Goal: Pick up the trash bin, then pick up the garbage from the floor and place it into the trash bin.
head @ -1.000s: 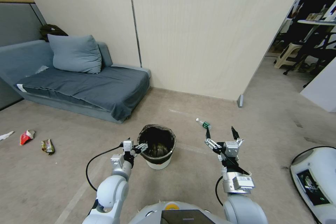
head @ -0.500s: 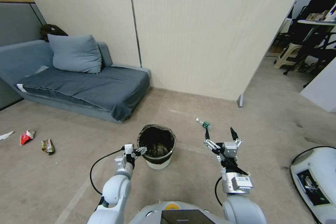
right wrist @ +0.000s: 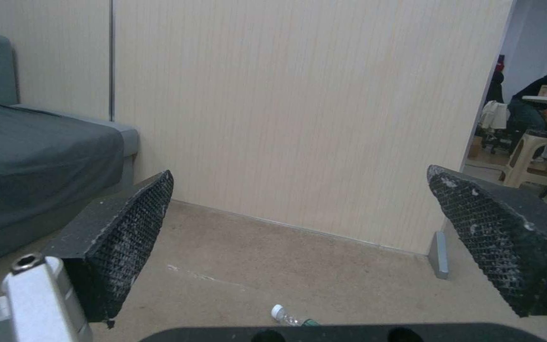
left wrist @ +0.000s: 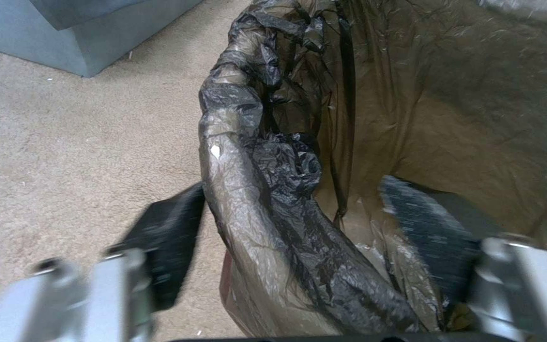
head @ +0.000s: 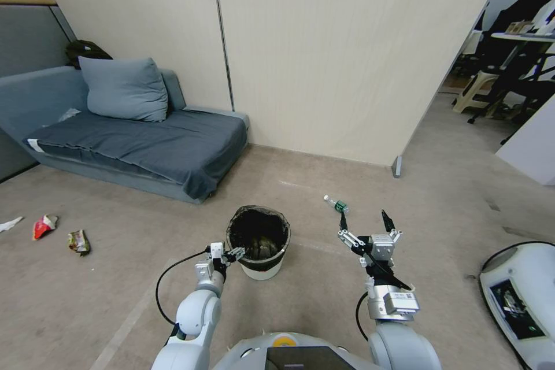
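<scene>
While the bin's not lifted yet, the grab is basically lined up.

Left gripper (left wrist: pixel 286 223) has its jaws apart, straddling the bag-lined rim of the trash bin (head: pixel 258 243), one finger outside, one inside, not clamped as far as I can tell. Bin sits on the floor right in front of the robot. Right gripper (head: pixel 366 221) hangs wide open off to the side, holding nothing. Garbage (head: pixel 44 225) lies way off left near the sofa (head: pixel 139 144), plus a small bottle (head: pixel 335 204) just past the right gripper. So pretty much everything's left to do.
</scene>
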